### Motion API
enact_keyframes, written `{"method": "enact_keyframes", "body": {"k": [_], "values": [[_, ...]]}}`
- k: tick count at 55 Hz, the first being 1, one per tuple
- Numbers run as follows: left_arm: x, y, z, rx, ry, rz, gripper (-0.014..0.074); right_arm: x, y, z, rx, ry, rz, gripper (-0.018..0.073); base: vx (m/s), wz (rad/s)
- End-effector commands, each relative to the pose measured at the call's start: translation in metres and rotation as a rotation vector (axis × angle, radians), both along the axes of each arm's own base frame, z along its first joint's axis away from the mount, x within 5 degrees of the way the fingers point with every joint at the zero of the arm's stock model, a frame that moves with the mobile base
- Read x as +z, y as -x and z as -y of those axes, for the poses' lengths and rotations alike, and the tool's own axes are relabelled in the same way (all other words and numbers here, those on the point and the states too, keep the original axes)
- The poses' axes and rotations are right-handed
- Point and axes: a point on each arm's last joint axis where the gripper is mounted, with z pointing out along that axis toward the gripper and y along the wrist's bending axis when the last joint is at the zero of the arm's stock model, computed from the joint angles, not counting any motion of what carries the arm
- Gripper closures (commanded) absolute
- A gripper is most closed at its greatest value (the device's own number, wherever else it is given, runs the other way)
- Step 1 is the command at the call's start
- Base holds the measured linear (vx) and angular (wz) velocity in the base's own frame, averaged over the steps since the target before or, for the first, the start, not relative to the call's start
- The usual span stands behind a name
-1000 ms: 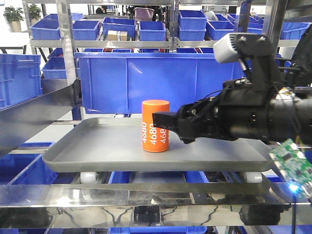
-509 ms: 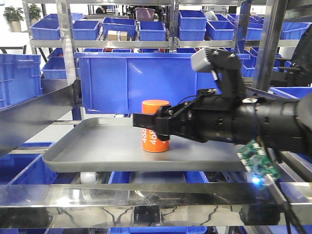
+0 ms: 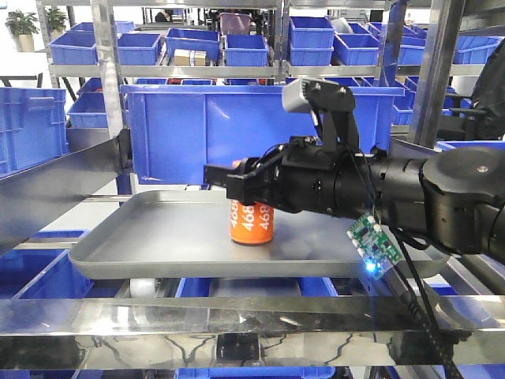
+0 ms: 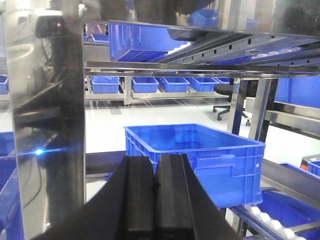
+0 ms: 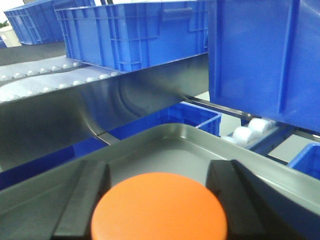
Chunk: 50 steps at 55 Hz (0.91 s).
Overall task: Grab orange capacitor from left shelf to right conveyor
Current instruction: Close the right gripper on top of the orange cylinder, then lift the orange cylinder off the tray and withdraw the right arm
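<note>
My right gripper [image 5: 159,186] is closing, fingers at nine and three o'clock of the orange capacitor [image 3: 251,226], upright in the grey tray [image 3: 142,237] on the left shelf [image 3: 197,313]. Straddling it centres my squeeze; I'm probably not touching yet.

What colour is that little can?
The can is bright orange with white 4680 print; front-facing view shows it best.

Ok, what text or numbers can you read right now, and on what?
"468": white, vertical, three times on the orange capacitor; the rest is hidden behind the right gripper.
Label on the cardboard box: too small to read.
Circuit board: too small to read.
</note>
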Motion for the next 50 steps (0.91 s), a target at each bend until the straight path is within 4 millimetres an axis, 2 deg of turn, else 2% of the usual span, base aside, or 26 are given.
{"method": "enact_keyframes", "body": {"k": [1, 3, 14, 24, 36, 50], "values": [[0.018, 0.003, -0.001, -0.005, 0.036, 0.111, 0.0603, 0.03, 0.01, 0.006, -0.016, -0.058, 0.072, 0.0501, 0.0, 0.0], [0.018, 0.003, -0.001, -0.005, 0.036, 0.111, 0.0603, 0.03, 0.01, 0.006, -0.009, -0.057, 0.071, 0.0574, 0.0, 0.0], [0.018, 0.003, -0.001, -0.005, 0.036, 0.111, 0.0603, 0.037, 0.018, 0.008, 0.006, -0.027, 0.106, 0.0568, 0.0, 0.0], [0.018, 0.003, -0.001, -0.005, 0.036, 0.111, 0.0603, 0.062, 0.04, 0.025, -0.05, 0.049, 0.221, 0.0567, 0.0, 0.0], [0.018, 0.003, -0.001, -0.005, 0.036, 0.111, 0.0603, 0.097, 0.088, 0.059, -0.158, 0.178, 0.3, 0.0567, 0.0, 0.0], [0.018, 0.003, -0.001, -0.005, 0.036, 0.111, 0.0603, 0.117, 0.153, 0.11, -0.347, 0.344, 0.27, 0.0567, 0.0, 0.0]]}}
